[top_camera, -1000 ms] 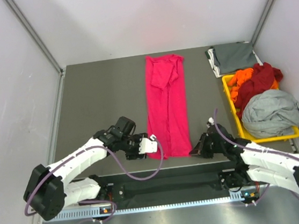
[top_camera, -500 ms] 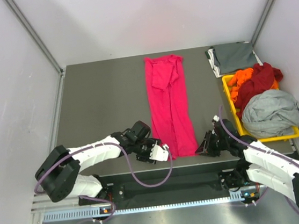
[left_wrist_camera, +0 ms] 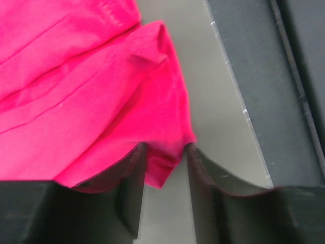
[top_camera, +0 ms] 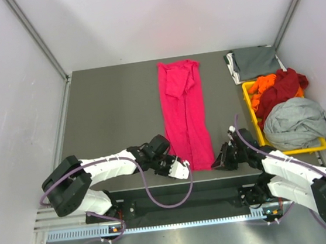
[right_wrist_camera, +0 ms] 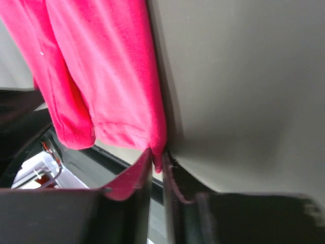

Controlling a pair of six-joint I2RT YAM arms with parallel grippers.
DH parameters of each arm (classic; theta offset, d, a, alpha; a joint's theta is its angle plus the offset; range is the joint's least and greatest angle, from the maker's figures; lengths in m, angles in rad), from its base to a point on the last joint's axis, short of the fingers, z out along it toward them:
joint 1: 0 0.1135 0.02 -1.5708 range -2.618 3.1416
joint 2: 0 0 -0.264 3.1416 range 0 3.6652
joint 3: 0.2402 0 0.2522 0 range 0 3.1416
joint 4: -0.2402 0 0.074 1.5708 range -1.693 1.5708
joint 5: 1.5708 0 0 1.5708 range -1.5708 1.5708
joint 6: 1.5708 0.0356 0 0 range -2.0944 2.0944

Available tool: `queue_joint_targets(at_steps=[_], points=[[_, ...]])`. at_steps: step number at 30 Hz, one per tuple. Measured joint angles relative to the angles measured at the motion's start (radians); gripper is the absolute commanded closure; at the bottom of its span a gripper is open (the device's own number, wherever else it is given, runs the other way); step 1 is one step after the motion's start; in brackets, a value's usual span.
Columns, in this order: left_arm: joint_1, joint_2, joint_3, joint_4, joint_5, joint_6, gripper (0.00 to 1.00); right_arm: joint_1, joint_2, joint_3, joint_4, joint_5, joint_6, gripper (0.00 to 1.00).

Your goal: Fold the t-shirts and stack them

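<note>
1. Location: the pink t-shirt (top_camera: pixel 183 114) lies flat at the centre of the table (top_camera: pixel 114 110), already narrowed into a long strip.
2. Orientation: its long axis runs 12 o'clock to 6 o'clock in the top view. The neck end points to 12 o'clock; the hem points to 6 o'clock, at the near table edge.
3. Left gripper (left_wrist_camera: pixel 165 152): at the hem's 7 o'clock corner. Its fingers are apart and the corner of the cloth sits in the gap, not yet pinched.
4. Right gripper (right_wrist_camera: pixel 157 155): at the hem's 5 o'clock corner. Its fingers are together, clamped on a thin sliver of the hem edge.
5. Risk, uneven grip: only one corner is secured. Lifting now would probably drag the hem askew and skew the fold.
6. Risk, slip: the right-hand bite is shallow. The cloth could pull free under tension.
7. Risk, partial layers: the left corner shows stacked layers. Closing on the top layer alone would likely open the strip.
8. Risk, edge: the hem lies at the table edge, so a dropped corner could hang over it.
9. Other items: a dark grey t-shirt (top_camera: pixel 253 63) lies folded at 1 o'clock; the yellow bin (top_camera: pixel 248 91) at 3 o'clock holds unfolded shirts.
</note>
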Motion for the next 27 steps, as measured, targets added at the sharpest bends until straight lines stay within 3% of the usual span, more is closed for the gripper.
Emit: queue_joint_targets(at_steps=[2,5,11,14,19,27], points=[[-0.014,0.003,0.000,-0.006,-0.001,-0.010,0.83,0.000,0.019,0.000,0.009,-0.008,-0.003,0.95],[-0.029,0.006,0.000,-0.013,-0.005,-0.021,1.00,0.000,0.021,0.002,0.006,-0.008,-0.010,1.00],[-0.005,0.004,0.021,-0.045,-0.025,-0.100,1.00,0.000,0.035,0.059,-0.059,0.009,-0.048,1.00],[0.106,-0.003,0.073,-0.091,0.015,-0.150,1.00,-0.015,0.072,0.133,-0.093,0.012,-0.085,1.00],[0.314,0.050,0.291,-0.128,0.057,-0.228,1.00,-0.088,0.214,0.335,-0.117,0.016,-0.184,1.00],[0.430,0.332,0.631,-0.147,0.048,-0.336,1.00,-0.179,0.549,0.703,-0.120,0.023,-0.343,1.00]])
